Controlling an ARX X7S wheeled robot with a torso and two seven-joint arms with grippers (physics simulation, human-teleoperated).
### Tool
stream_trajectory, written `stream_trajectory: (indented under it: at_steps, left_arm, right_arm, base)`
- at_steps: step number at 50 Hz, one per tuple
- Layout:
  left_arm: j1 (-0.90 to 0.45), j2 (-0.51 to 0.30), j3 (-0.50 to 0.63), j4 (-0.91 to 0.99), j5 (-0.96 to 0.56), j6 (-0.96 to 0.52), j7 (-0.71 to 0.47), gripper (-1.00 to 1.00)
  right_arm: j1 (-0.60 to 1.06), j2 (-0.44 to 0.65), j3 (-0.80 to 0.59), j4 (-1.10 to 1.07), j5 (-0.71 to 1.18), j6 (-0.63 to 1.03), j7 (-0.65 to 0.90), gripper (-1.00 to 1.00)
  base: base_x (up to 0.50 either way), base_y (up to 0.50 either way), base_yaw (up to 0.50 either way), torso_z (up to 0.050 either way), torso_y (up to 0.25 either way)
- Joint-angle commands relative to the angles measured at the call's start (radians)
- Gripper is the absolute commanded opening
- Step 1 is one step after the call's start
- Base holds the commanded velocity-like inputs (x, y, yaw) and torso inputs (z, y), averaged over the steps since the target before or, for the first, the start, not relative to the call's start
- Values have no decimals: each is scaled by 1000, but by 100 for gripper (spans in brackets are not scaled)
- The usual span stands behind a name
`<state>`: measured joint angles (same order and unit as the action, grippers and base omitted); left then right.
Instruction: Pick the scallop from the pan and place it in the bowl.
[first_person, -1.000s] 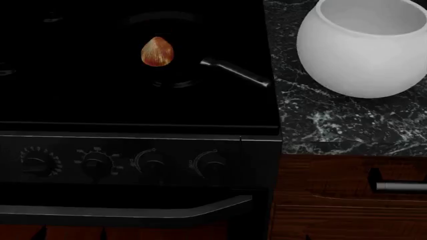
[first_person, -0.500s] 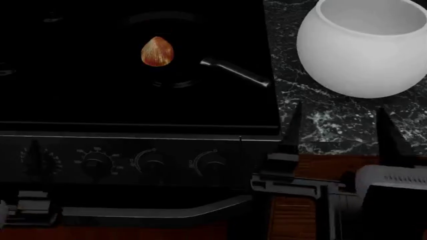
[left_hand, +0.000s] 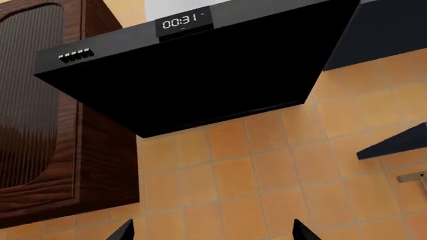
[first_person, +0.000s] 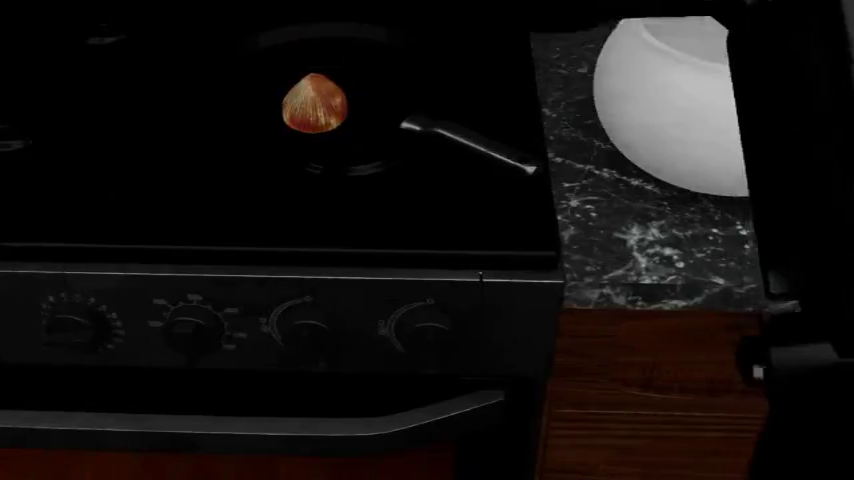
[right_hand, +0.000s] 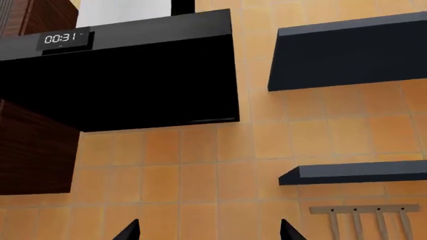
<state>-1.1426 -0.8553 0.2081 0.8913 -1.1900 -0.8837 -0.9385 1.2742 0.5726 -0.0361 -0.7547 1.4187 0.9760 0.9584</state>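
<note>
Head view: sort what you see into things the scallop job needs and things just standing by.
Needed: scallop, lying in the pan; white bowl on the marble counter, partly hidden by a dark arm.

Standing by: stove knobs, oven handle, wooden drawer front.

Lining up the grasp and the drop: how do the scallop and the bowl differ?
The scallop is tiny, the bowl far bigger. The scallop is orange-red and ribbed, the bowl plain matte white. The scallop lies in the pan on the stove, the bowl stands on the counter, partly hidden by a dark arm.
</note>
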Motion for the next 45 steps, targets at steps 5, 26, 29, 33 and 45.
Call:
stream_trajectory:
  at_steps: [5,26,29,33,45]
  left_arm:
    - [-251,-33,70,-187,-163,-62,-22,100]
    - [-315,45,117,-492,-262,-108,29,100]
    - [-302,42,110,-495,-259,-95,33,100]
    - [-277,41,103,-492,-246,-75,44,100]
    - [-283,45,112,-496,-239,-74,51,100]
  right_arm:
    - [288,-47,-123,267,35,59,5,100]
    - [401,-118,-226,631,-15,94,-97,100]
    - [403,-118,-233,639,-23,93,-104,100]
    - [392,-126,-233,631,-11,91,-99,100]
    - [368,-125,-241,638,-23,75,-122,100]
  base:
    - [0,0,0,0,0]
    - [0,0,0,0,0]
    - [0,0,0,0,0]
    - [0,0,0,0,0]
    - [191,0,0,0,0]
